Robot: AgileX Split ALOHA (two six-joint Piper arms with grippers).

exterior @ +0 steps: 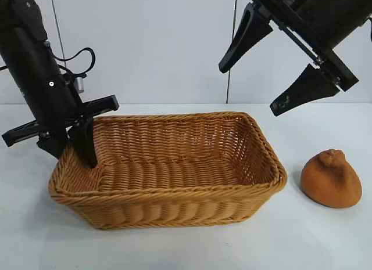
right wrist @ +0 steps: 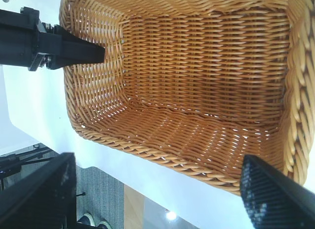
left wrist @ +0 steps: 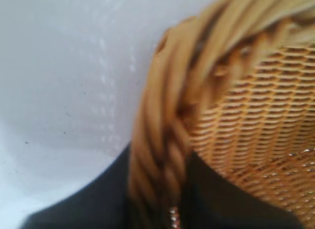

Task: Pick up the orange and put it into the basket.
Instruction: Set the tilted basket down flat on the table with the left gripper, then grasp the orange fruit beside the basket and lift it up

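Orange [exterior: 331, 179] lies on table below the spread right hand [exterior: 251, 89].

The orange [exterior: 331, 179] sits alone on bare worktop [exterior: 325, 241] with open room above it, while the basket [exterior: 174, 215] just beside it blocks one side, and the left gripper [exterior: 72, 145] straddles its far rim.

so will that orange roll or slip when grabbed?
The orange likely won't roll: it sits on a broad flat base, pear-like. Its matte, rough-looking surface probably grips well. The knob on top may shift a pinch, so grasping its wider body seems safer.
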